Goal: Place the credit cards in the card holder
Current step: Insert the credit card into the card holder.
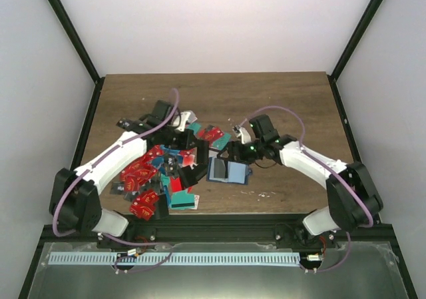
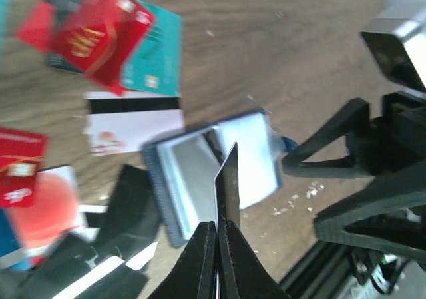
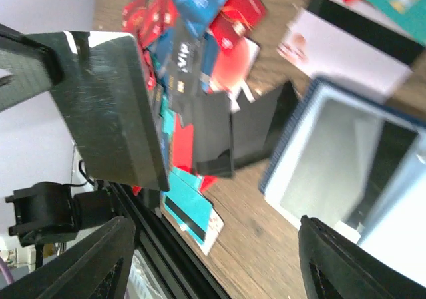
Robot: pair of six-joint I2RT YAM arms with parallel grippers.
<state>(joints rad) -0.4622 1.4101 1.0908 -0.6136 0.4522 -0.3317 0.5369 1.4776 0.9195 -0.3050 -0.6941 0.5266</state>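
Note:
The card holder [image 1: 228, 170] lies open on the table, dark blue outside and pale inside; it also shows in the left wrist view [image 2: 193, 169] and the right wrist view [image 3: 333, 146]. My left gripper [image 2: 218, 224] is shut on a black card [image 2: 229, 186], held edge-on high above the table, off the open holder's left side; in the top view this gripper [image 1: 188, 154] is left of the holder. My right gripper [image 3: 213, 246] is open and empty at the holder's far right side [image 1: 234, 151]. Several red, teal, black and white credit cards [image 1: 156, 179] lie in a pile left of the holder.
A white card with a black stripe [image 2: 133, 120] and a teal card [image 2: 156, 56] lie beyond the holder. The black frame rail [image 1: 213, 219] runs along the near table edge. Bare wood [image 1: 293, 106] shows at the back and right.

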